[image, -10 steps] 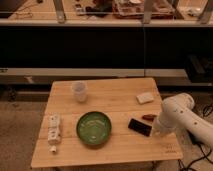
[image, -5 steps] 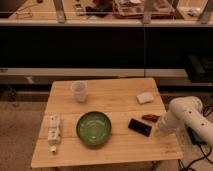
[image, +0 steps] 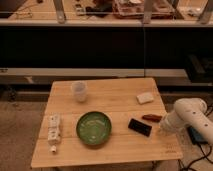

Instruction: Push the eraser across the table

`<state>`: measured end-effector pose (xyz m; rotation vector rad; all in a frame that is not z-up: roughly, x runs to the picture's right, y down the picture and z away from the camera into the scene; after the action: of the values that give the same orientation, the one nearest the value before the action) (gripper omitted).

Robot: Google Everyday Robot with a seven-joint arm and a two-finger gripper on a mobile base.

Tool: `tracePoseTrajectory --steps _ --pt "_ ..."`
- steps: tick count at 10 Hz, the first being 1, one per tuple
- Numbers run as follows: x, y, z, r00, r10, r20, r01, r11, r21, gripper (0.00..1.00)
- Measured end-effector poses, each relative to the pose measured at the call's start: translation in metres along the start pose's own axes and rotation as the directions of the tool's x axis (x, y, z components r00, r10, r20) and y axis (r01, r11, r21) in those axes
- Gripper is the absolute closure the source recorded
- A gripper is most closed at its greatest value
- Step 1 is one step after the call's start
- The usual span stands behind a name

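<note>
The eraser [image: 139,126], a flat black block, lies on the light wooden table [image: 115,105] to the right of the green bowl [image: 94,127]. My gripper [image: 163,128] is at the end of the white arm [image: 189,117] over the table's right edge. It is just right of the eraser, with a small gap between them. A small red oblong object [image: 151,118] lies between the eraser's far end and the arm.
A small white block [image: 145,97] lies at the back right of the table. A translucent cup [image: 79,91] stands at the back left. A white power strip [image: 53,132] lies at the front left. Dark shelving runs behind the table.
The white arm has drifted to the right and slightly down, away from the table's middle. The eraser and the other objects have not moved.
</note>
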<state>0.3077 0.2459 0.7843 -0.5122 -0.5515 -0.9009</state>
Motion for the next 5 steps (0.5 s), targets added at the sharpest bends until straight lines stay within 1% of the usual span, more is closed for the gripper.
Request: tracePoseTrajectory --steps 5 --pt "0.009 -0.001 0.017 1.0 -0.005 -0.011 0.005 1.0 0.025 1.0"
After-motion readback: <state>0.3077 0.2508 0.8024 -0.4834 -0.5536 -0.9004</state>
